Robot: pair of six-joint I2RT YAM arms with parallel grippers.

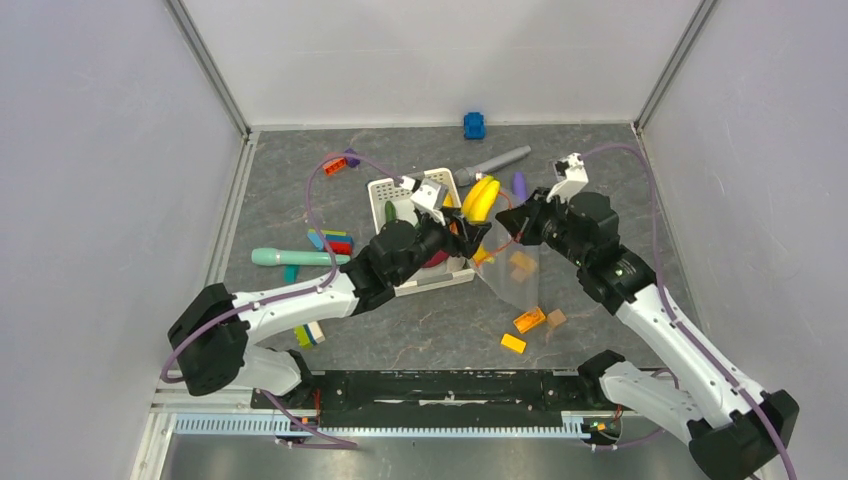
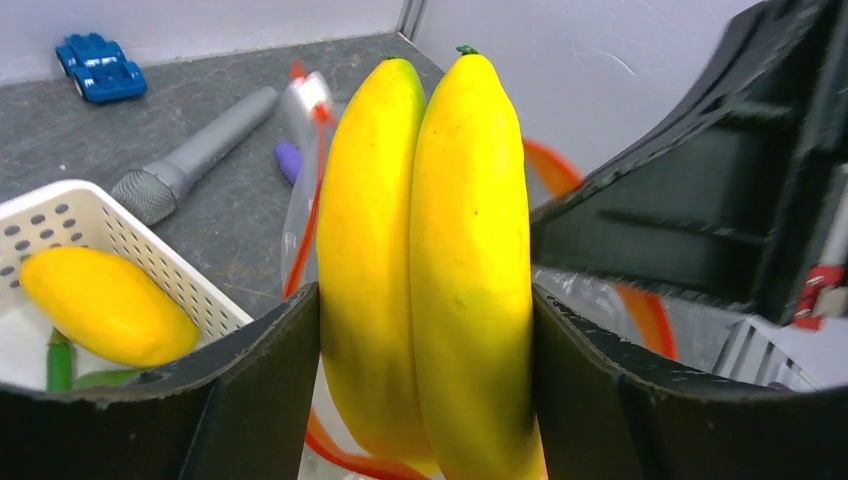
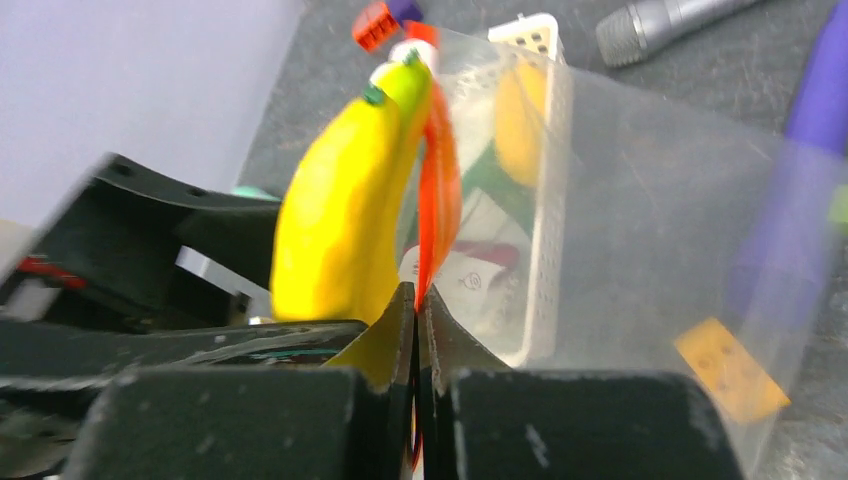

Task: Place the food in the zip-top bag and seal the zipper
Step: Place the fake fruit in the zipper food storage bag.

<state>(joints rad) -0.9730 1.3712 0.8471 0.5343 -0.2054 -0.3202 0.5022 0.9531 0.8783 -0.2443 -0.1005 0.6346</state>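
Bananas sit in your left gripper (image 2: 425, 335): its jaws stand wide and press on both flanks of the yellow toy banana pair (image 2: 430, 230), gripping it low on its body. Your right gripper (image 3: 418, 310) is pinched fully closed on the orange-red zipper strip (image 3: 438, 190). It holds up one lip of the clear floppy plastic bag (image 3: 640, 220), which sags from there to the table.

The relation that matters is that the bag mouth lies just to the right of the fruit, toward the right arm. The left wrist view shows the strip looping behind and beneath the pair. So the left arm is the one to feed it, and the way in looks to be down and slightly right.

The pair's long axis runs across the fingers, with the green stem tips pointing up and away toward the far wall. You cannot tell from these views whether the lower end has crossed the lip. Other food lies in the white slotted plastic basket (image 1: 385, 188), left of the bag.
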